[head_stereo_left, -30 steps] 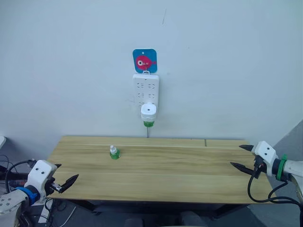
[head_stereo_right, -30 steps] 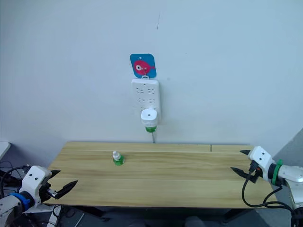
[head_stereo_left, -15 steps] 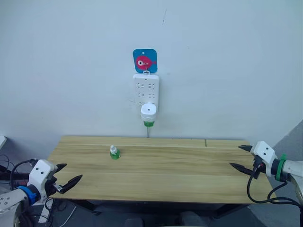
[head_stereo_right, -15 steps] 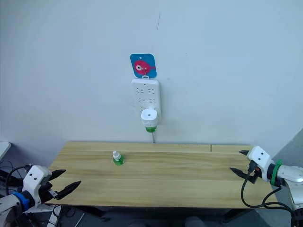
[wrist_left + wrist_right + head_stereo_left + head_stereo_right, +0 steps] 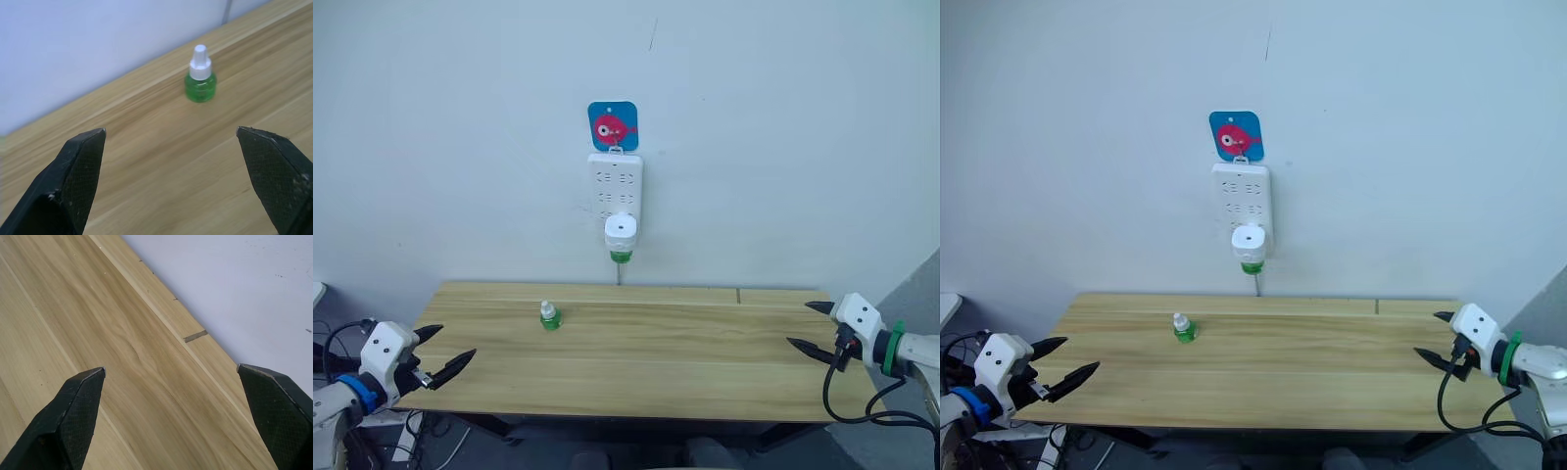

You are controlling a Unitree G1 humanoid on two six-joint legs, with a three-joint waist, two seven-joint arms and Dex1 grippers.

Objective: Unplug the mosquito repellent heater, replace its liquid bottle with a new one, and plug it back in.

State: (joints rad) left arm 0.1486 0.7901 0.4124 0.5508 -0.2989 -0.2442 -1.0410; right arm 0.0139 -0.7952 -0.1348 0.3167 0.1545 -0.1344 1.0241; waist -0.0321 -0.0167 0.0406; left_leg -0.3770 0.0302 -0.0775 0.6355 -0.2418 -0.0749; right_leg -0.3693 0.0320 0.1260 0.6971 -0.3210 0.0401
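A pale wall [image 5: 460,117] rises behind a long wooden bench [image 5: 636,372] of light planks. On the wall hangs a white power strip [image 5: 615,191], upright, under a small blue square tag [image 5: 613,126] with a pink figure on it. The mosquito repellent heater [image 5: 621,231] is plugged into the lower end of the power strip, its round vent facing outward, with a green liquid bottle [image 5: 621,257] fitted beneath it, well above the bench top. A thin cord [image 5: 619,273] drops from the strip to the back edge of the bench.

The left gripper [image 5: 435,356] hovers at the left end of the bench, its fingers [image 5: 73,176] spread wide and holding nothing. The right gripper [image 5: 812,326] sits at the right end, its fingers [image 5: 68,421] likewise wide apart and empty over bare wood.

A spare bottle [image 5: 549,315], green with a white cap, stands upright on the bench, left of centre and near the back, well apart from both grippers.
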